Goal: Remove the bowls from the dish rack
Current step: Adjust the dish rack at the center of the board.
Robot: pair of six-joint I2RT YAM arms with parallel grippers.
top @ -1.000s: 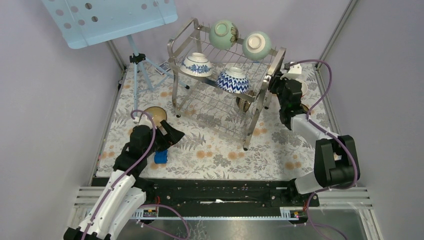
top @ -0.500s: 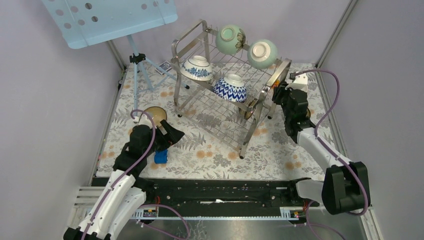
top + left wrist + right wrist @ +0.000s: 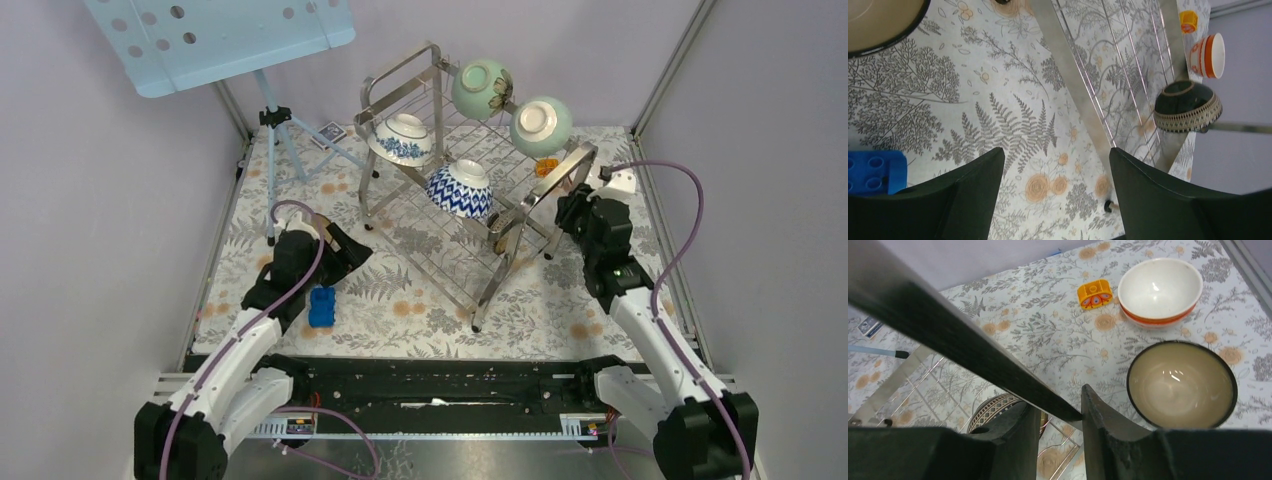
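The dish rack [image 3: 440, 240] is standing mid-counter [image 3: 420, 300], carrying four bowls [image 3: 459, 188] on its upper tier. The right end effector [image 3: 578, 205] is clamping its side frame. The left end effector [image 3: 1055, 165] is hovering wide open beside it.

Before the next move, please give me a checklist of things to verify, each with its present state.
1. Right gripper shut on the dish rack frame: ok.
2. Left gripper open and empty: ok.
3. All rack feet on the table: cannot tell.
4. Rack unloaded: not ok; two pale green bowls, floral bowl, zigzag bowl, dark bowl sit on it.
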